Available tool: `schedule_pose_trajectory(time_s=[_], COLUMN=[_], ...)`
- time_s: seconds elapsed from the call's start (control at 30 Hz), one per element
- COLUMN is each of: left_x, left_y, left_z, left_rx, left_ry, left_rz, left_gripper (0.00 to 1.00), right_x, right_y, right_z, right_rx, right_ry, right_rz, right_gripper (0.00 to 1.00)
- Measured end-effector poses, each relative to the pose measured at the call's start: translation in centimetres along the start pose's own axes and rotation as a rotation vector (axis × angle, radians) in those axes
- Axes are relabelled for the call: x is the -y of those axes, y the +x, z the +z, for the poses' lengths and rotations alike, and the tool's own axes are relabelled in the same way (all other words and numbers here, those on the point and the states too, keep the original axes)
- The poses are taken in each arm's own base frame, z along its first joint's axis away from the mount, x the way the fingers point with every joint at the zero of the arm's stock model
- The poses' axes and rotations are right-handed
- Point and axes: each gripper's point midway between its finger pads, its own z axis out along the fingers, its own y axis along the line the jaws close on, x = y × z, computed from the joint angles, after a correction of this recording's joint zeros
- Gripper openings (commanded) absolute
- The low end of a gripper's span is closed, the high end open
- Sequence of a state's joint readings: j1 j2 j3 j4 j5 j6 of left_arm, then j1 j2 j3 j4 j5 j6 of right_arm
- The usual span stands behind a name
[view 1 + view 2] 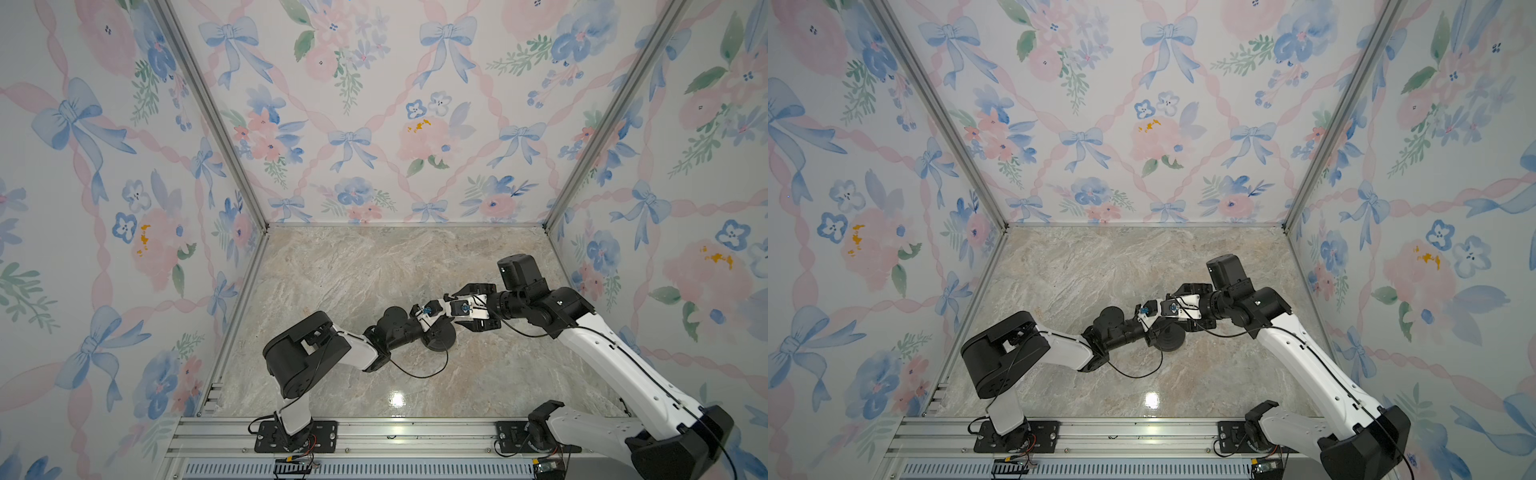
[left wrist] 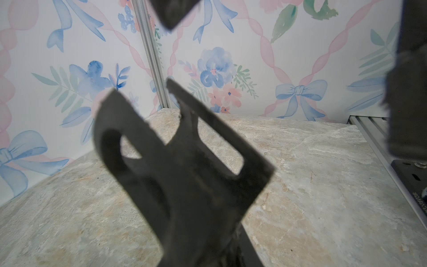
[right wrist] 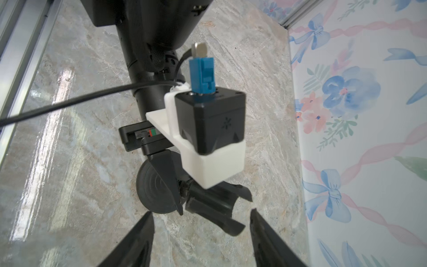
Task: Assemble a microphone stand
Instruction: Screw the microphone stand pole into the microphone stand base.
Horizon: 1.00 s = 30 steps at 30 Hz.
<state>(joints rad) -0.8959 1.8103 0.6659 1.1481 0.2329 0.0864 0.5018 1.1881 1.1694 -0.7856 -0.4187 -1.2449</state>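
Workspace: marble table [image 1: 353, 270] boxed by flowered walls [image 1: 374, 124] at 9, 12 and 3 o'clock. Metal posts [image 1: 210, 112] run up from the far corners, and a rail [image 1: 374, 432] lies along 6 o'clock. The table is bare from the centre out to 12 and 10 o'clock. Toward 7 o'clock my left elbow and a loop of black cable [image 1: 415, 376] take up room. My right arm comes in from 4 o'clock.

Stand: disc base [image 1: 438, 343] lies flat on the table, just toward 5 o'clock of the centre. The clip head [image 3: 215, 203] sits above it and fills the middle of the left wrist view [image 2: 184, 173]. I cannot tell whether the rod is seated in the disc.

My left gripper [image 3: 182, 196] is clamped on the stand's neck just under the clip head. One finger shows beside the neck; the other is hidden under the white camera mount [image 3: 215, 168].

My right gripper [image 3: 201, 213] has its jaws spread, one finger on each side of the clip head and not gripping it.

Markings: a small star-shaped mark on the black camera block [image 3: 227, 122]. The print on the black plate [image 2: 406, 175] is cut off and unreadable.
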Motion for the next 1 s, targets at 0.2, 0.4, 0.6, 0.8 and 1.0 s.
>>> schedule_pose_trajectory(time_s=[0.2,0.4,0.6,0.8,1.0], left_x=[0.0,0.0,0.1,0.0,0.1], left_y=[0.0,0.0,0.0,0.1,1.2], left_z=[0.0,0.0,0.0,0.0,0.1], left_rx=[0.000,0.000,0.002,0.000,-0.030], left_ry=[0.000,0.001,0.007,0.003,0.004], left_rz=[0.000,0.000,-0.002,-0.004,-0.011], left_gripper=[0.22,0.23,0.28,0.32,0.34], right_x=[0.7,0.6,1.0,1.7,1.2], right_y=[0.5,1.8,1.7,1.9,1.9], right_z=[0.4,1.2,1.8,2.2,2.0], right_rx=[-0.045,-0.094,-0.110,-0.151,-0.160], right_ry=[-0.060,-0.097,-0.115,-0.149,-0.182], right_rz=[-0.138,-0.195,-0.235,-0.248,-0.215], right_gripper=[0.59,0.49,0.36,0.20,0.14])
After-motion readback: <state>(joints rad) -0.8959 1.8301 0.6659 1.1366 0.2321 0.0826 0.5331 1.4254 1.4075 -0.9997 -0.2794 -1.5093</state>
